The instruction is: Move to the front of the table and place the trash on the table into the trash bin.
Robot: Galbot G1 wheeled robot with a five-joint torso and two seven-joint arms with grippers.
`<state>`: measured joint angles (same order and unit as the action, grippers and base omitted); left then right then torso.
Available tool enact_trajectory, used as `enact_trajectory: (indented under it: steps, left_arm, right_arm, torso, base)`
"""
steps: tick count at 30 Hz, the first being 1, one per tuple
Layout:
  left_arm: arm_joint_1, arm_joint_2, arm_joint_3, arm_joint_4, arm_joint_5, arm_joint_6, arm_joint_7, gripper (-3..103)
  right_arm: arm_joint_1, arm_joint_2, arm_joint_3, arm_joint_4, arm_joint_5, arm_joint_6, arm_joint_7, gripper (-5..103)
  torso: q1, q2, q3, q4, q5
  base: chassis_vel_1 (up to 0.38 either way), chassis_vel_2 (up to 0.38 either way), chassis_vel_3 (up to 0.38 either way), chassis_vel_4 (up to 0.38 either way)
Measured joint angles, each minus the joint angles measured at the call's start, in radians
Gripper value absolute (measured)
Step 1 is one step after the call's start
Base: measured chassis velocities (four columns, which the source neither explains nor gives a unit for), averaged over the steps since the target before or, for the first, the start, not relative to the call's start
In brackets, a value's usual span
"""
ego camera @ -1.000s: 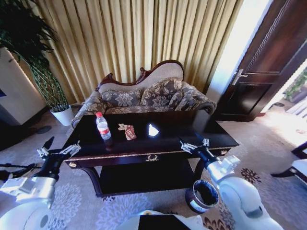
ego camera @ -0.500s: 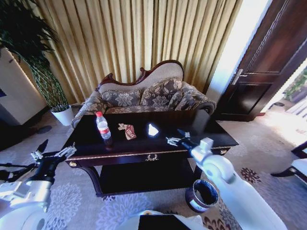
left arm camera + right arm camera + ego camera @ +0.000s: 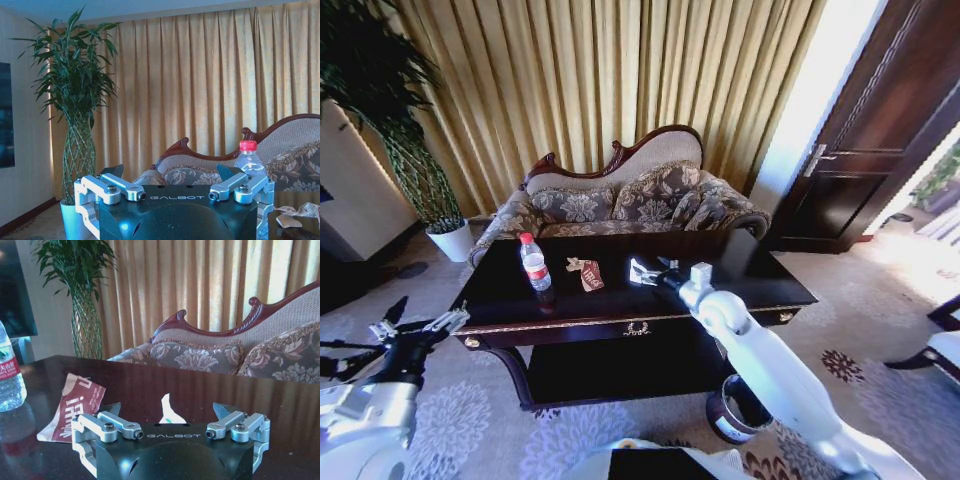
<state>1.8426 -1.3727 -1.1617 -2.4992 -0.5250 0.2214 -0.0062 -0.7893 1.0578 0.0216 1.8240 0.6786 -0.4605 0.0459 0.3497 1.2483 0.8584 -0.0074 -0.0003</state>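
Dark glossy tabletop [image 3: 760, 280]: gold-trimmed, set before a sofa [image 3: 620, 200]; carries all the trash.
Bottle [image 3: 534, 266]: clear, red cap, upright at the left part of the tabletop; seen too in the left wrist view [image 3: 248, 162] and at the edge of the right wrist view [image 3: 9, 375].
Wrapper [image 3: 591, 276]: reddish-brown, lying flat near the middle, right of the bottle; in the right wrist view [image 3: 75, 406] just beside the gripper.
Paper scrap [image 3: 639, 271]: white, right of the wrapper, directly ahead of the right gripper; in the right wrist view [image 3: 168, 410] between the two fingers.
Second small scrap [image 3: 574, 264]: pale, just behind the wrapper.
Right gripper [image 3: 650, 270]: reached over the tabletop, fingers [image 3: 117, 422] spread apart, nothing gripped, paper scrap in the gap.
Left gripper [image 3: 415, 320]: off the table's left end, above table height, fingers [image 3: 120, 187] spread apart, empty.
Bin [image 3: 738, 410]: dark, pale rim, on the carpet by the table's front right leg, partly hidden by the right arm.
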Motion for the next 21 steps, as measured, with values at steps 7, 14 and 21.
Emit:
enact_trajectory:
  steps: [7, 14, 21]
  left_arm:
    - [-0.007, -0.004, 0.0, 0.0, 0.003, 0.0, 0.0, 100]
    - [-0.006, -0.01, -0.007, -0.001, 0.004, 0.0, -0.01, 100]
    - [-0.005, -0.01, -0.009, -0.001, 0.003, 0.002, -0.016, 100]
  right_arm:
    - [0.028, 0.015, -0.03, -0.043, -0.002, -0.014, 0.008, 100]
    - [0.042, 0.035, -0.035, -0.08, 0.0, -0.023, 0.032, 100]
    - [0.032, 0.033, -0.025, -0.096, -0.002, -0.024, 0.045, 100]
  torso:
    - [0.0, 0.0, 0.0, -0.0002, 0.0001]
    - [0.0, 0.0, 0.0, -0.0001, 0.0001]
    - [0.0, 0.0, 0.0, -0.0001, 0.0001]
  base:
    - [0.0, 0.0, 0.0, 0.0]
    - [0.0, 0.0, 0.0, 0.0]
    - [0.0, 0.0, 0.0, 0.0]
